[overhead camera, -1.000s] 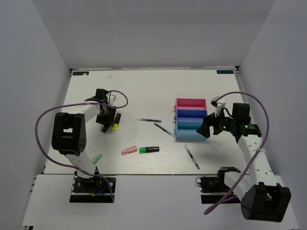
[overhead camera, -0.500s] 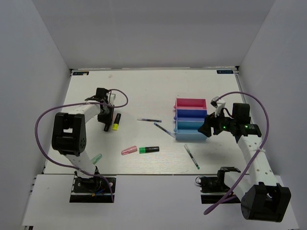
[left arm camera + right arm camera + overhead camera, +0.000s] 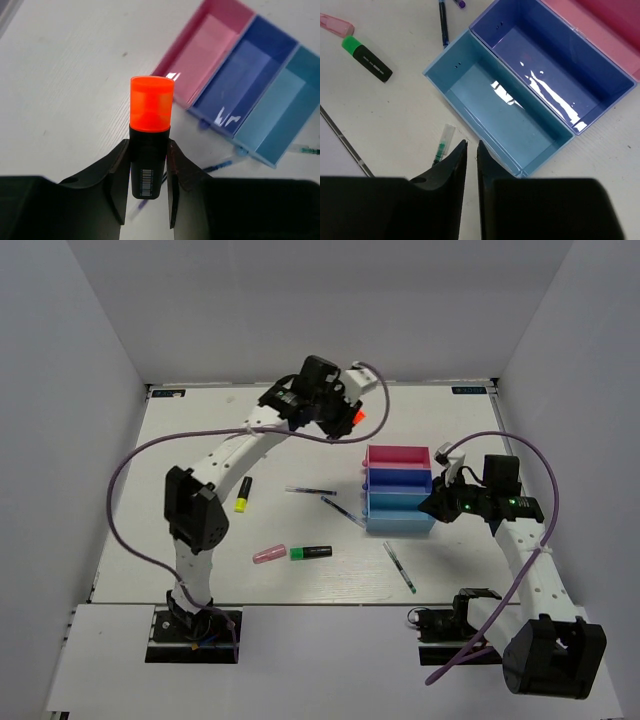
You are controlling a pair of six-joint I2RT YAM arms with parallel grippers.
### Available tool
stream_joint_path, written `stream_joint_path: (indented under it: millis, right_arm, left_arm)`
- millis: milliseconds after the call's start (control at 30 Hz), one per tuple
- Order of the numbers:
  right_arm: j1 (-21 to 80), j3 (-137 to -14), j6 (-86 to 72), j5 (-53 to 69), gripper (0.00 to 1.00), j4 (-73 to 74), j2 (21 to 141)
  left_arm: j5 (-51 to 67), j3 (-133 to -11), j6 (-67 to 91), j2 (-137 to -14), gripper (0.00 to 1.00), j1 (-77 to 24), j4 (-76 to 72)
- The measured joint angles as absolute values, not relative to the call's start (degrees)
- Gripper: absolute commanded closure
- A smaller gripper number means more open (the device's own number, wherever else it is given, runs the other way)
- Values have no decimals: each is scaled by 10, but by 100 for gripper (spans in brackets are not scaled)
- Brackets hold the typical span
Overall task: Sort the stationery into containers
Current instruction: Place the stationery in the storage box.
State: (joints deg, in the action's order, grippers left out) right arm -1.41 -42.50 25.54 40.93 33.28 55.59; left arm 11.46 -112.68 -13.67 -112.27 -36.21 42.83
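Left wrist view: left jaws pinch an orange highlighter (image 3: 151, 107) by its black barrel, above the bench (image 3: 60, 75) and short of the pink tray (image 3: 200, 55) — likely poised for dropping in. Right jaws, almost pressed together and empty, hover beside the light blue tray (image 3: 505, 120).

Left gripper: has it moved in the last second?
Yes. The left gripper swung from beside the yellow highlighter back and rightward, to near the pink tray, shut on the orange highlighter.

trays (image 3: 555, 65) — pink, purple-blue, light blue | highlighter (image 3: 148, 145) — orange cap, black body
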Motion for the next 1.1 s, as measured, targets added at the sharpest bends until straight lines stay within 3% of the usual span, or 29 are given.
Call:
stream_joint_path:
  millis: [333, 900, 967, 1000, 1033, 1100]
  right_arm:
    - [-14, -403, 354, 441, 99, 330, 530]
    - [-14, -403, 393, 435, 100, 331, 528]
    - [-14, -403, 393, 435, 100, 331, 527]
    - [-14, -403, 393, 435, 98, 331, 527]
    - [-14, -403, 393, 435, 96, 331, 526]
    - [-14, -403, 392, 435, 87, 331, 524]
  left_arm:
    - [272, -1123, -212, -1228, 100, -382, 300]
    - [329, -1152, -145, -1350, 100, -415, 60]
    - [322, -1152, -140, -1357, 93, -414, 51]
    - [318, -1150, -137, -1357, 81, -414, 49]
    - [314, -1148, -135, -1357, 64, -414, 44]
    - [304, -1146, -130, -1357, 60, -414, 35]
